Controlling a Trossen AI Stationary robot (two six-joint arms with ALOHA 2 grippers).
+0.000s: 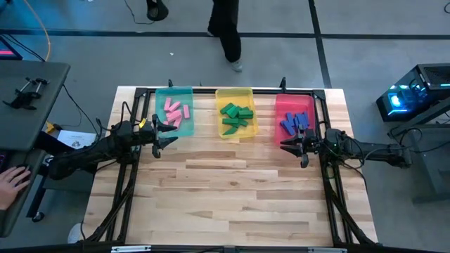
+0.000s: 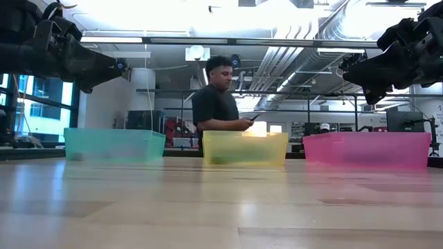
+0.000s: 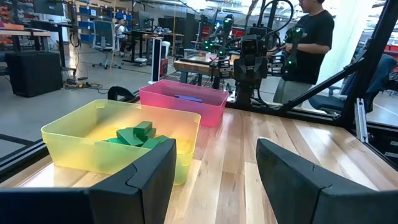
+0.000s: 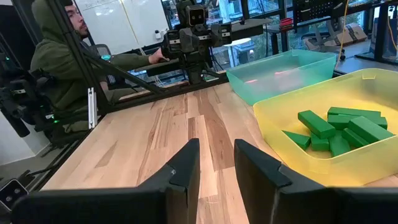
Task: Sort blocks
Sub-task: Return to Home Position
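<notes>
Three trays stand along the table's far edge. The teal tray holds pink blocks. The yellow tray holds green blocks, which also show in the wrist views. The red tray holds blue blocks. My left gripper hovers level at the teal tray's near edge, partly open, nothing between its fingers. My right gripper hovers level at the red tray's near left corner, its fingers a narrow gap apart and empty.
Bare wooden tabletop stretches from the trays to the near edge. Black frame rails run along the table's left and right sides. A person stands beyond the far edge. Another person sits at the left, one hand on a desk.
</notes>
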